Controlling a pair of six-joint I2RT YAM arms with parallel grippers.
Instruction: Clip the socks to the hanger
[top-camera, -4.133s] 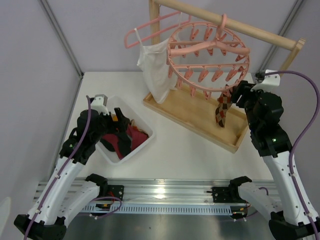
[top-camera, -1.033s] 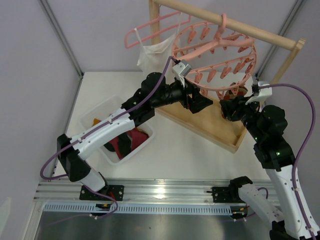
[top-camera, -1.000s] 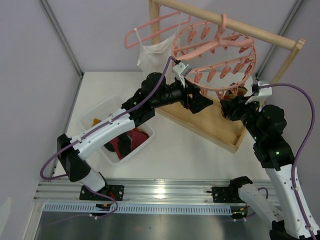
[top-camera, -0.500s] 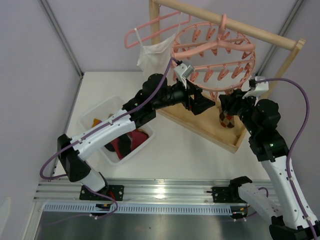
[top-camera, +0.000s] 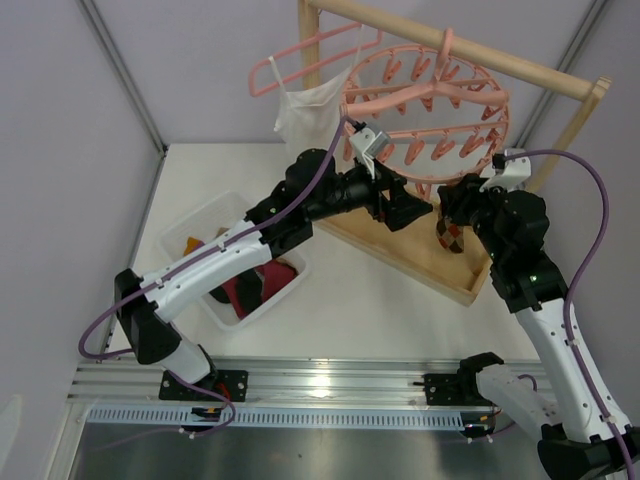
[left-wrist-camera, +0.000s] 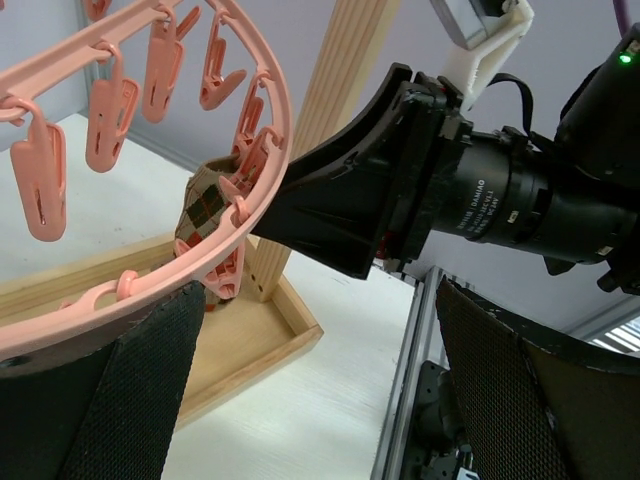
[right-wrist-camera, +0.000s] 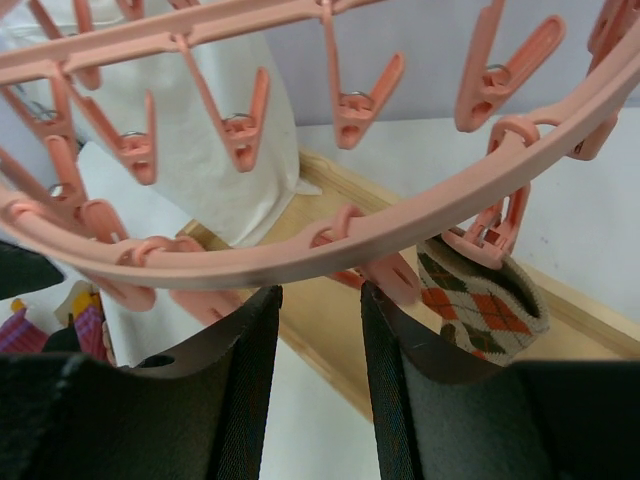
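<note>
Argyle sock (right-wrist-camera: 480, 305) hangs from a clip at the round hanger's (right-wrist-camera: 300, 258) five-o'clock rim. It looks light and floppy, best pinched at the cuff. Left gripper (top-camera: 408, 212) gapes wide, empty; right gripper (right-wrist-camera: 320, 390) jaws sit narrowly apart, clamping nothing.

A dark finger (right-wrist-camera: 450, 420) of the right gripper (right-wrist-camera: 318, 295) is covering the upper part of the tan argyle fabric sock (right-wrist-camera: 480, 305), and the left arm (top-camera: 230, 255) is hiding maroon-red fabric socks (top-camera: 268, 276) in the white plastic bin (top-camera: 205, 220)
</note>
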